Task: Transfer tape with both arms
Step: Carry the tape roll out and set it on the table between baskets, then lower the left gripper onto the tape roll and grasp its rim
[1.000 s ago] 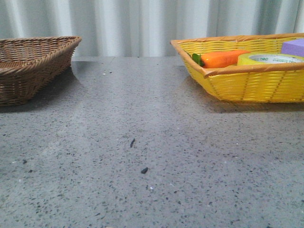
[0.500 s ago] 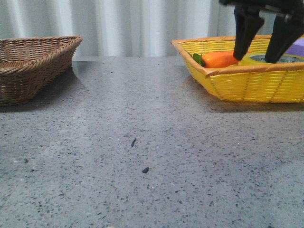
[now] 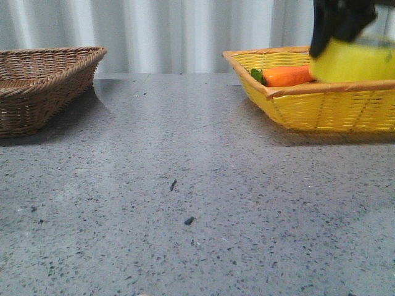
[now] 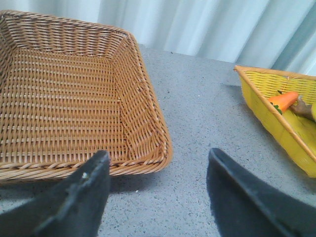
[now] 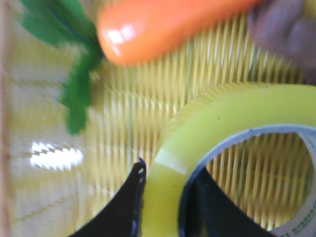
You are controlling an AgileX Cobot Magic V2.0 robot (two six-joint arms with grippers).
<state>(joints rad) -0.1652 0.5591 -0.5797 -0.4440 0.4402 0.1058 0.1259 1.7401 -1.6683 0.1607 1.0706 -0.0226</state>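
The yellow tape roll [image 3: 355, 61] hangs raised over the yellow basket [image 3: 321, 111], blurred by motion. My right gripper [image 3: 338, 28] comes down from above and is shut on it. In the right wrist view, the gripper [image 5: 165, 202] pinches the roll's wall [image 5: 222, 118], one finger outside and one inside the white core. My left gripper [image 4: 158, 154] is open and empty over the table beside the brown wicker basket [image 4: 148, 123]. It does not show in the front view.
An orange carrot [image 3: 287, 76] with green leaves lies in the yellow basket, also in the right wrist view [image 5: 163, 24]. A blurred brown ginger root lies beside it. The brown basket [image 3: 43, 80] stands far left, with nothing in it. The yellow basket's corner [image 4: 276, 118] shows at right.
My right gripper came down into the yellow basket with its jaws open, shut on the tape and lifted it off the basket floor. The left arm stays out of the front view.
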